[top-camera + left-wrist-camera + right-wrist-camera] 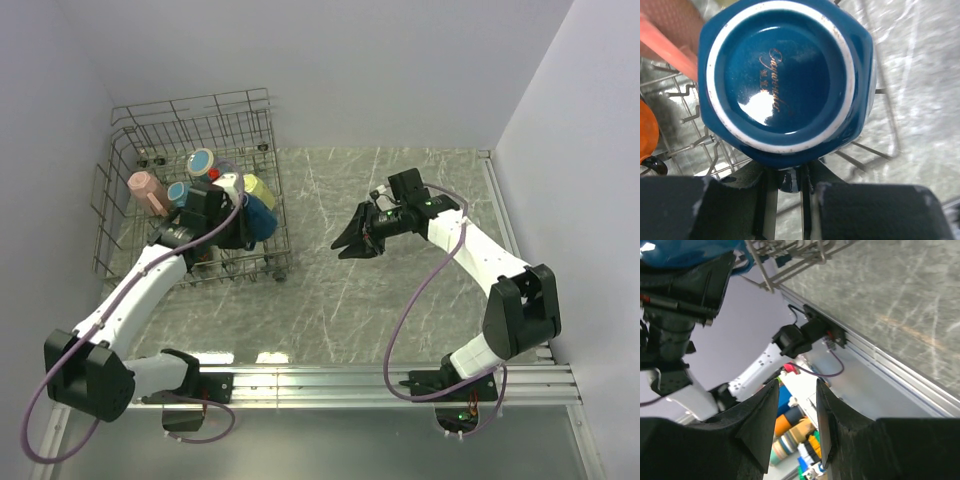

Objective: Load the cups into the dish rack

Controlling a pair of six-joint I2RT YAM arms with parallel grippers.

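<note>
The dish rack (274, 262) stands at the back left of the table. Several cups sit inside it: a pale pink one (146, 189), a light blue one (201, 162) and a pale yellow one (258, 187). My left gripper (240, 226) reaches into the rack's right side, shut on the handle of the dark blue cup (263, 219). In the left wrist view this dark blue cup (782, 80) shows its underside, its handle pinched in the left gripper (790, 184) above the rack wires (690, 145). My right gripper (346, 247) hovers open over the table. Nothing is between the right gripper's (797, 386) fingers.
A salmon cup (667, 37) and an orange cup (647, 134) lie just left of the dark blue one. The right wrist view catches the rack's corner (790, 255), the left arm (675, 325) and the table's metal front rail (900, 370). Walls close in on the left, back and right.
</note>
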